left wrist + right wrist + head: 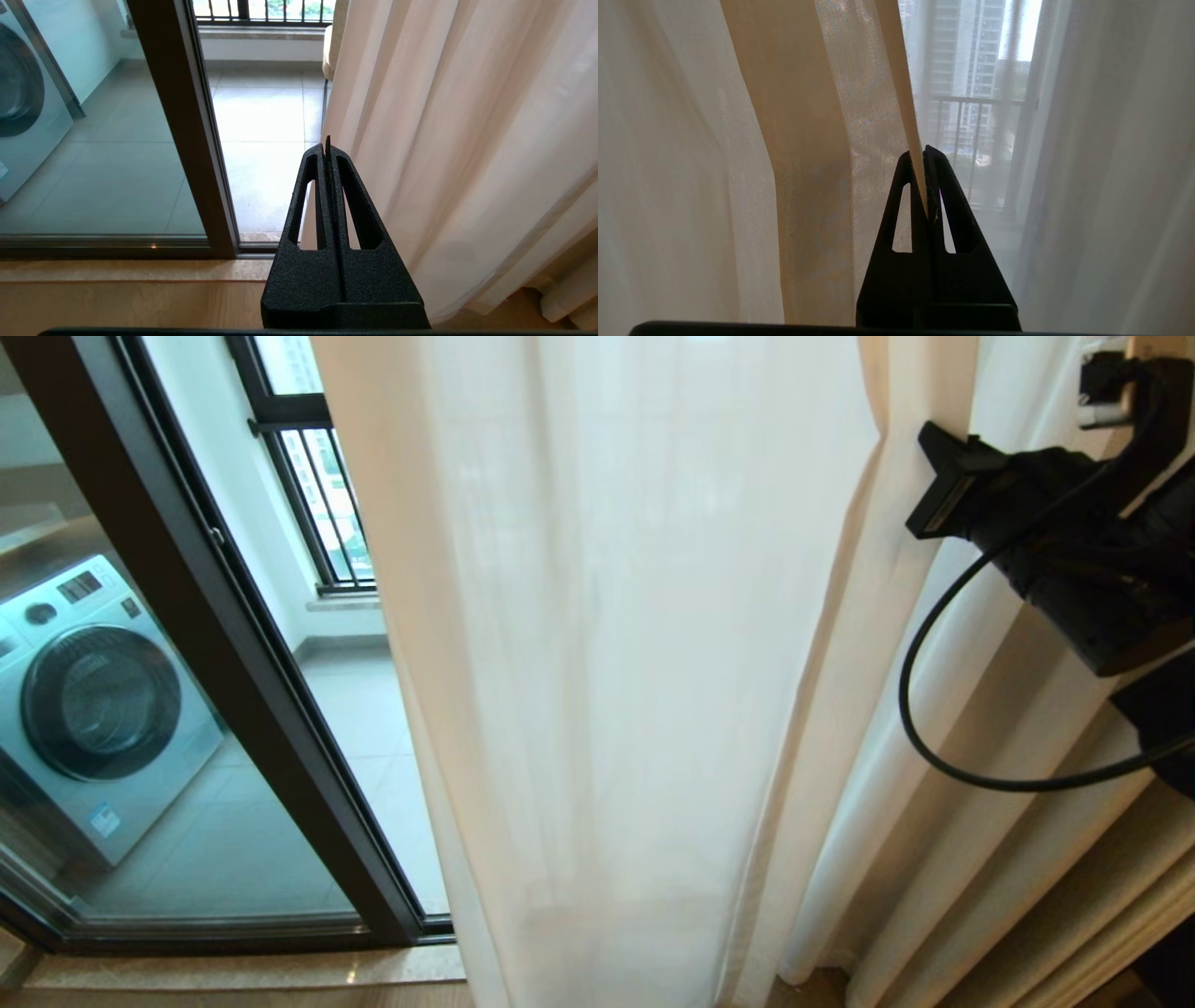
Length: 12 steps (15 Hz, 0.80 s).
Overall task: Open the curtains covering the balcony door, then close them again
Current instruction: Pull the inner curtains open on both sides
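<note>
The sheer white curtains (635,663) hang in folds over the right part of the balcony door (215,644), whose dark frame and glass panel stand uncovered on the left. My right arm (1074,560) reaches in high on the right, and its fingers are visible in the head view. In the right wrist view my right gripper (920,156) is shut on the hemmed edge of the curtains (901,93). My left gripper (327,145) is well above the floor, shut and empty, beside the curtains (444,140) and the door frame (182,130).
A washing machine (93,709) stands behind the glass on the balcony, and a black-barred window (317,495) is at the far end. Thicker cream drapes (980,821) hang at the right. A stone threshold (233,971) runs along the door's foot.
</note>
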Motion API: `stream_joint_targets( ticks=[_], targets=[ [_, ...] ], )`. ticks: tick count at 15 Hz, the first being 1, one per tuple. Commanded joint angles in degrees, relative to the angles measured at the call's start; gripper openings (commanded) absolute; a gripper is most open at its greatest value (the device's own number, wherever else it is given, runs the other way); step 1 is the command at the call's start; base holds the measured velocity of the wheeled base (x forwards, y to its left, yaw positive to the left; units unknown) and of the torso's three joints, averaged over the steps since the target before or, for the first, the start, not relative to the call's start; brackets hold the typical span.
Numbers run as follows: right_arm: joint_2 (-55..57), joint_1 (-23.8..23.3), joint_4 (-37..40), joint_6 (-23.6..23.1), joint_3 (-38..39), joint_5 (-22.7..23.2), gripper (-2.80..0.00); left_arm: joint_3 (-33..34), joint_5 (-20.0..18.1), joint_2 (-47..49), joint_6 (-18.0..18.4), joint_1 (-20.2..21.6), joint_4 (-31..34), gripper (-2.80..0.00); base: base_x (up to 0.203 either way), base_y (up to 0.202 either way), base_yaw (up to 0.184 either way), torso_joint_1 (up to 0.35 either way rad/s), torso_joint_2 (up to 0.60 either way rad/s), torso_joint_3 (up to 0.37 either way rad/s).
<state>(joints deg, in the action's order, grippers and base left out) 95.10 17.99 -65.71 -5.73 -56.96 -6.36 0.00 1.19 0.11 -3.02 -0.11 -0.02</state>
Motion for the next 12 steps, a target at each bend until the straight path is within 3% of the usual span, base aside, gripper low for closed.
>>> stream_joint_targets(
  ticks=[1, 6, 12],
  targets=[
    [0.1, 0.0, -0.3, -0.1, 0.0, -0.1, -2.80, 0.0, 0.0, 0.0, -0.1, 0.0, 0.0, -2.80, 0.000, -0.189, -0.003, 0.002, 0.00, 0.004],
    [0.1, 0.0, -0.3, -0.1, 0.0, -0.1, -2.80, 0.0, 0.0, 0.0, -0.1, -0.1, -0.1, -2.80, 0.000, -0.172, 0.001, 0.002, 0.00, 0.003],
    [0.4, 0.1, -0.3, -0.1, 0.2, 0.0, -2.80, 0.0, 0.0, 0.0, -0.1, 0.0, -0.1, -2.80, 0.000, -0.011, 0.000, 0.001, 0.00, 0.001]
  ],
)
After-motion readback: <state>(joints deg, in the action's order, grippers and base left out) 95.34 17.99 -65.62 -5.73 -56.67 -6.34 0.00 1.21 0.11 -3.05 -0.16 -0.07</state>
